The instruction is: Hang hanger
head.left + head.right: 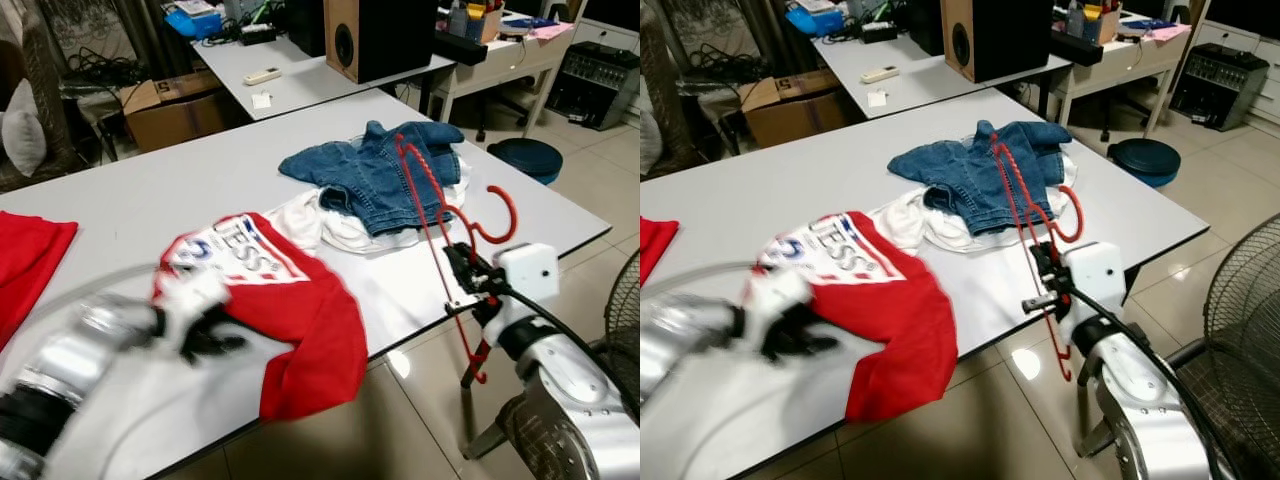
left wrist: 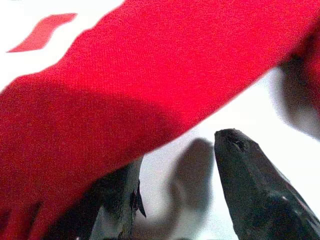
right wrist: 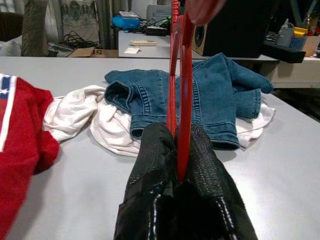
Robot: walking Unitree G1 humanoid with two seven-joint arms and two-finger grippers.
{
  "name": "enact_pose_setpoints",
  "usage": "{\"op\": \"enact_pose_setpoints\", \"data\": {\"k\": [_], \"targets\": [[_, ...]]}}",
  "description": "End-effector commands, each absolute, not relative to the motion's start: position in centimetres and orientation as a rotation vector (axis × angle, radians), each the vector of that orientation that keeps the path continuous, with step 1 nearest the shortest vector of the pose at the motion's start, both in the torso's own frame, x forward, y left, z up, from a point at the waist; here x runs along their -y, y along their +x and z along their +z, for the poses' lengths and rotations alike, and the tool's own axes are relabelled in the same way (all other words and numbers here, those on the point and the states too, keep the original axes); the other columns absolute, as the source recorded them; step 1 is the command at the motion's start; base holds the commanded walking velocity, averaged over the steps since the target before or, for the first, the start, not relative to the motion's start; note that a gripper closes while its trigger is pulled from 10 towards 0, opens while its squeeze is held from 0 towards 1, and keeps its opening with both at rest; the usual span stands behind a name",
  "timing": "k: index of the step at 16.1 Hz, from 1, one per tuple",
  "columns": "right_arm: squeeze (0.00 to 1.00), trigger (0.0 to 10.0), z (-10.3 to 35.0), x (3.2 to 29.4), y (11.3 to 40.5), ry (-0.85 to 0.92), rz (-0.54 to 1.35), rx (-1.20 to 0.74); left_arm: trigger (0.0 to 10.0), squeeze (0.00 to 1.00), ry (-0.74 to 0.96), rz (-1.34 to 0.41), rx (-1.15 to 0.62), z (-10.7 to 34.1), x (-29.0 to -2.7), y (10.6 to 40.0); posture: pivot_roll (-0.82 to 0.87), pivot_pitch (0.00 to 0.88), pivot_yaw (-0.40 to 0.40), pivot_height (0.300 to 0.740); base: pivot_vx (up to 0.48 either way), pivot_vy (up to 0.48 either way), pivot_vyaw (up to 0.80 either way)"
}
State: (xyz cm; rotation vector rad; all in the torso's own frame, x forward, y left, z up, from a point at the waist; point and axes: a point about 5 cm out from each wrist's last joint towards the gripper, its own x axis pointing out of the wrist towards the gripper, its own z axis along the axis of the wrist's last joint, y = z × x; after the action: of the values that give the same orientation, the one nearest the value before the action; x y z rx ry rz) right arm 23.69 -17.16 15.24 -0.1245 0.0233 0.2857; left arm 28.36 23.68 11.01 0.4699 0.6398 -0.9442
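Far left, a red cloth [image 1: 25, 262] lies at the edge of the white surface [image 1: 150, 195]. The left gripper [image 1: 212, 335], blurred, sits low on the surface at the near edge of the red shirt [image 1: 300, 320]; in its wrist view the jaws stand apart, with one finger [image 2: 260, 195] bare against the surface and the other partly under the shirt's fabric. The shirt lies flat with a white printed panel toward the far side. Beyond it, a white garment [image 1: 320, 225] lies crumpled, partly under a denim jacket [image 1: 380, 175]. At the surface's right edge, the right gripper [image 1: 468, 280] has its jaws clamped on the red hanger [image 1: 430, 215], which is held tilted, its lower end off the surface's edge and its far end over the jacket. At back stand a second desk with a speaker [image 1: 375, 35] and a cardboard box [image 1: 170, 110].
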Motion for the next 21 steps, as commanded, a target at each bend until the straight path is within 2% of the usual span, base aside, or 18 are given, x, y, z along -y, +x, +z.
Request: {"op": "enact_pose_setpoints", "data": {"k": [1,2,3,5,7,8,10,11,12,13,14,18,19,20,21], "targets": [[0.00,10.0,15.3,16.8,24.0,-0.123,0.295,-0.016,10.0,0.00,0.559,-0.828,-0.657,12.1,-26.7,29.0,-0.04,0.000,0.081,0.740,0.000,0.000,0.00],[0.00,10.0,15.3,16.7,24.0,-0.120,0.296,-0.015,10.0,0.00,0.617,-0.734,-0.681,12.5,-28.7,29.2,-0.03,0.000,0.083,0.740,0.000,0.000,0.00],[0.00,10.0,15.3,16.7,24.0,-0.118,0.297,-0.015,10.0,0.00,0.646,-0.685,-0.685,12.8,-29.7,29.3,-0.03,0.000,0.083,0.740,0.000,0.000,0.00],[0.00,10.0,15.1,16.5,24.0,-0.112,0.300,-0.017,10.0,0.00,0.694,-0.360,-0.568,15.1,-33.8,30.4,-0.02,0.000,0.079,0.740,0.000,0.000,0.00],[0.00,10.0,15.1,16.4,24.0,-0.108,0.306,-0.017,10.0,0.00,0.765,-0.270,-0.523,16.1,-35.1,30.6,-0.02,0.000,0.075,0.740,0.000,0.000,0.00],[0.00,10.0,15.1,16.4,24.0,-0.108,0.310,-0.017,10.0,0.00,0.692,-0.276,-0.428,17.0,-34.4,31.1,-0.01,0.000,0.071,0.740,0.000,0.000,0.00],[0.00,10.0,15.1,16.4,24.1,-0.108,0.312,-0.018,10.0,0.00,0.417,-0.452,-0.212,18.2,-30.4,32.2,-0.01,0.000,0.067,0.740,0.000,0.000,0.00],[0.00,10.0,15.1,16.3,24.2,-0.108,0.314,-0.018,10.0,0.00,0.335,-0.523,-0.177,18.2,-28.7,32.4,-0.01,0.000,0.065,0.740,0.000,0.000,0.00],[0.00,10.0,15.1,16.2,24.2,-0.109,0.320,-0.017,10.0,0.06,0.220,-0.631,-0.175,17.6,-25.8,32.5,-0.01,0.000,0.065,0.740,0.000,0.000,0.00],[0.00,10.0,15.1,16.2,24.3,-0.108,0.322,-0.017,10.0,1.00,0.154,-0.678,-0.183,16.8,-23.3,32.7,-0.01,0.000,0.064,0.740,0.000,0.000,0.00],[0.00,10.0,15.2,16.1,24.3,-0.108,0.323,-0.016,10.0,1.00,0.135,-0.693,-0.210,15.7,-20.8,33.1,-0.01,0.000,0.063,0.740,0.000,0.000,0.00],[0.00,10.0,15.1,15.9,24.3,-0.108,0.328,-0.017,10.0,1.00,0.077,-0.502,-0.293,13.9,-17.4,34.9,-0.01,0.000,0.070,0.740,0.000,0.000,0.00],[0.00,10.0,15.1,15.8,24.2,-0.106,0.328,-0.019,10.0,0.92,0.019,-0.494,-0.315,13.8,-16.2,35.0,-0.02,0.000,0.075,0.740,0.000,0.000,0.00],[0.00,10.0,15.1,15.9,24.0,-0.106,0.324,-0.023,10.0,0.00,0.001,-0.477,-0.343,13.5,-15.4,35.0,-0.02,0.000,0.085,0.740,0.000,0.000,0.00],[0.00,10.0,15.0,15.9,23.8,-0.106,0.318,-0.026,10.0,0.00,0.035,-0.448,-0.366,13.1,-15.1,35.0,-0.03,0.000,0.092,0.740,0.000,0.000,0.00]]}}
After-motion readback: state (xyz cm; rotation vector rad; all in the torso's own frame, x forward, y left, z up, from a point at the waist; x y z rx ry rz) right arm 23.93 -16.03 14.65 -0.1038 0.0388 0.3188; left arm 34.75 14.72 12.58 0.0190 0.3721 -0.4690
